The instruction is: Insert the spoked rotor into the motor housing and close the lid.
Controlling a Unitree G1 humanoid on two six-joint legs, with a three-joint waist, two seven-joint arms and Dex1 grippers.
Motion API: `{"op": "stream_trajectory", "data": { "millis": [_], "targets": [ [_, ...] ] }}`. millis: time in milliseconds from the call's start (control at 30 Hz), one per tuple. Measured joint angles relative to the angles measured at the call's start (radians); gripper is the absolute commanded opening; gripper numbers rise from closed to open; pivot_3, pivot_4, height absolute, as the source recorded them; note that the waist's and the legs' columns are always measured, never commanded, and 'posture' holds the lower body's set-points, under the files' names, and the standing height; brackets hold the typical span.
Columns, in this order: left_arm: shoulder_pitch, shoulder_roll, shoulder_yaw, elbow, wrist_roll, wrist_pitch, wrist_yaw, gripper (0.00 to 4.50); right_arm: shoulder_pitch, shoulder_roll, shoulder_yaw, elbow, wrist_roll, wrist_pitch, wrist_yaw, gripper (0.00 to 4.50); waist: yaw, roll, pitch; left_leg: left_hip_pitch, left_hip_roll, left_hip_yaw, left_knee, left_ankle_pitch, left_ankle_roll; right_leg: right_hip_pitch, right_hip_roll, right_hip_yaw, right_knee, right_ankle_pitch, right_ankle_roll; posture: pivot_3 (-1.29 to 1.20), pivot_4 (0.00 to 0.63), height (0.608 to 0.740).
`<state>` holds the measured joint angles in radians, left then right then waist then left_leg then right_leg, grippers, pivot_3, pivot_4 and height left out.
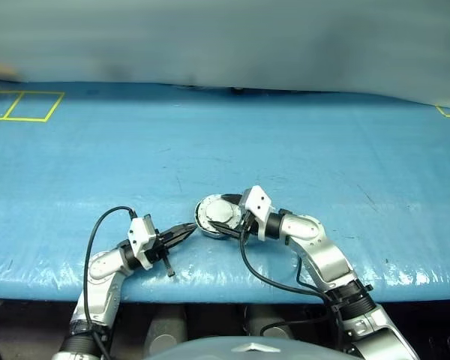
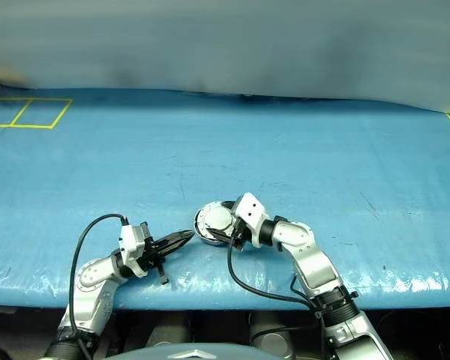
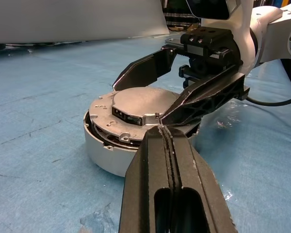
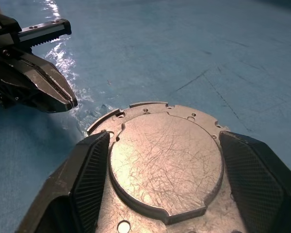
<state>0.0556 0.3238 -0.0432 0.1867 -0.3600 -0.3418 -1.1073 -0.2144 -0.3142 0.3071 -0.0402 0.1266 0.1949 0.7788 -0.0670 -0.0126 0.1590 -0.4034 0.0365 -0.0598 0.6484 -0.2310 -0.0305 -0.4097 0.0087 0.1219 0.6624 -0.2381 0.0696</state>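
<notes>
Blue sheeting covers the whole worktop (image 1: 300, 142), wrinkled and glossy along its near edge, with yellow tape squares (image 1: 22, 105) marked at the far left corner and a pale wall behind. Near the middle of the near edge sits the motor housing (image 3: 99, 150), a shallow round grey casing, with the lid (image 4: 167, 162) lying on top of it; in the left wrist view a dark gap shows between the lid's ribbed rim and the casing on one side, so the lid seems to rest slightly tilted rather than fully seated, though that is hard to judge. The right gripper (image 1: 229, 221) reaches in from the right with its fingers (image 4: 89, 170) spread wide, one on each side of the lid's raised round centre, close over the plate; contact cannot be made out. The left gripper (image 1: 181, 234) lies just left of the housing, pointing at it, its two black fingers (image 3: 172, 170) pressed together with nothing between them and the tips close to the casing's edge. A black cable (image 1: 94, 240) loops over the left arm.
</notes>
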Motion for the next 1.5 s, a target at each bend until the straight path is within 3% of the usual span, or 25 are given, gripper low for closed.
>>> {"op": "stream_trajectory", "data": {
  "millis": [567, 1300, 1500],
  "targets": [
    [-0.003, -0.002, -0.007, 0.059, 0.004, -0.023, -0.009, 0.0, 0.002, 0.062, 0.029, -0.045, -0.005, 0.096, -0.076, 2.99, -0.002, 0.0, 0.0, 0.0, 0.0, 0.0, 0.0, 0.0, 0.0, -0.001, 0.0, 0.0, 0.0, 0.0, 0.0, 0.0, 0.15, 0.74],
    [-0.006, 0.002, -0.007, 0.071, 0.004, -0.022, -0.022, 0.0, -0.039, 0.021, 0.041, 0.01, -0.038, 0.032, -0.054, 2.99, -0.001, 0.0, 0.0, 0.0, 0.0, 0.0, 0.0, 0.0, 0.0, 0.0, 0.0, 0.0, 0.0, 0.0, 0.0, 0.0, 0.15, 0.74],
    [-0.018, -0.032, 0.034, 0.055, -0.037, 0.039, 0.07, 0.0, -0.04, 0.023, 0.043, 0.019, -0.041, 0.03, -0.056, 2.99, -0.001, 0.0, 0.0, 0.002, 0.0, 0.0, 0.0, 0.0, 0.0, 0.002, 0.0, 0.0, 0.0, 0.0, 0.0, 0.0, 0.15, 0.74]
  ]
}}
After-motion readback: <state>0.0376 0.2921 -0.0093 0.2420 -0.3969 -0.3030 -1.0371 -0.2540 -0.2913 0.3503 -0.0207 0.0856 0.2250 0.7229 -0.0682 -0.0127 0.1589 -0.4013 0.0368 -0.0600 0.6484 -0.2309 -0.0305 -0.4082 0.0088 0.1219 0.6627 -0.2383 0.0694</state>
